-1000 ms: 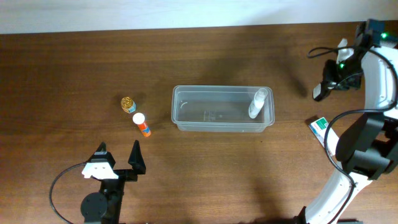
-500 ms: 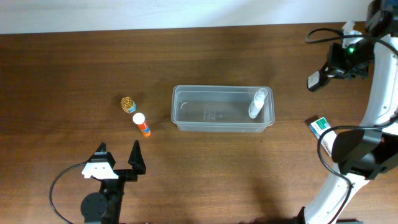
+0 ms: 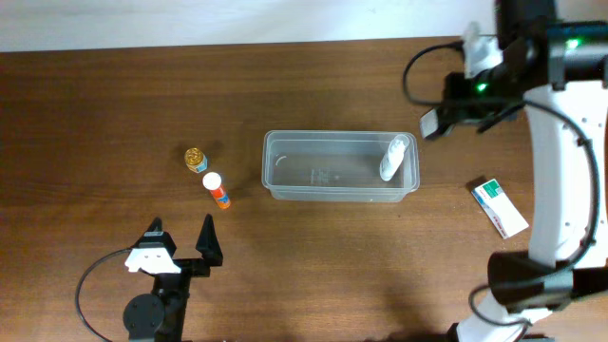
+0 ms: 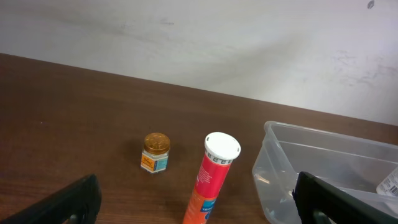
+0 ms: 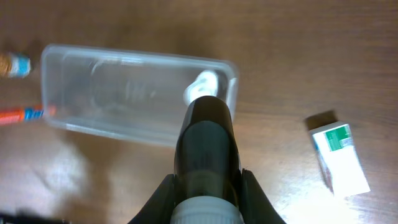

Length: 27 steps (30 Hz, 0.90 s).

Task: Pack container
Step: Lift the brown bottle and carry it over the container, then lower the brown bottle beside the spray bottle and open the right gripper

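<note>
— Where's the container [image 3: 340, 193]?

— In the middle of the table [image 3: 95, 95], its long side running left to right. It's a clear tub, and a white bottle [image 3: 393, 158] leans inside at its right end.

— And the right fingers [image 5: 166, 190]?

— Clenched on a dark bottle [image 5: 205, 137], one finger on each side of it. From above, the bottle hangs just beyond the container's far right corner. The wrist camera looks down past it onto the tub's right end.

— The left fingers [image 3: 208, 239]?

— Spread wide with nothing between them. They're at the near left of the table, well apart from the container.

— What else is lying about?

— Left of the tub there's a small jar with a gold lid [image 3: 196, 159]. Just nearer than that is an orange tube with a white cap [image 3: 217, 190]. The two are close but apart. The tube stands upright.

— Anything on the right?

— A green-and-white box [image 3: 500, 206] lies flat on the table, well to the right of the container and a little nearer than it.
</note>
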Each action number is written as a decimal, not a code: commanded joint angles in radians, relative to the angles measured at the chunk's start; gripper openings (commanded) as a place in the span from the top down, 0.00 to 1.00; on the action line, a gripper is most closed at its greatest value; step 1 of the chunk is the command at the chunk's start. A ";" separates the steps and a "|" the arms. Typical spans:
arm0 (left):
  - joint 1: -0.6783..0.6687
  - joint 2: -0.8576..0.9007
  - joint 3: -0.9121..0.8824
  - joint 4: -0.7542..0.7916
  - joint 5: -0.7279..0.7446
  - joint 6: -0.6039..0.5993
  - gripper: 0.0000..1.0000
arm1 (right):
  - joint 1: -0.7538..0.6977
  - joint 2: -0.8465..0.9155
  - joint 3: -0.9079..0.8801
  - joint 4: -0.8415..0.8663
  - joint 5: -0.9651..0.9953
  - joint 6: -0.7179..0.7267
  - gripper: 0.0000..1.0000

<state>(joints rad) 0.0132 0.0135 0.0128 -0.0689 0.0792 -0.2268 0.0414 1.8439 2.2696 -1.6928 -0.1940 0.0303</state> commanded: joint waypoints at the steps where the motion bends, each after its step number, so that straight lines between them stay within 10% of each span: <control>1: 0.005 -0.008 -0.004 -0.003 0.011 0.016 0.01 | 0.076 -0.039 -0.068 -0.006 0.034 0.032 0.81; 27: 0.005 -0.008 -0.004 -0.003 0.011 0.016 0.01 | 0.294 -0.015 -0.554 0.505 0.159 0.302 0.81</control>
<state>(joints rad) 0.0132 0.0135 0.0128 -0.0689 0.0792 -0.2268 0.3290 1.8206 1.7306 -1.2133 -0.0666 0.2859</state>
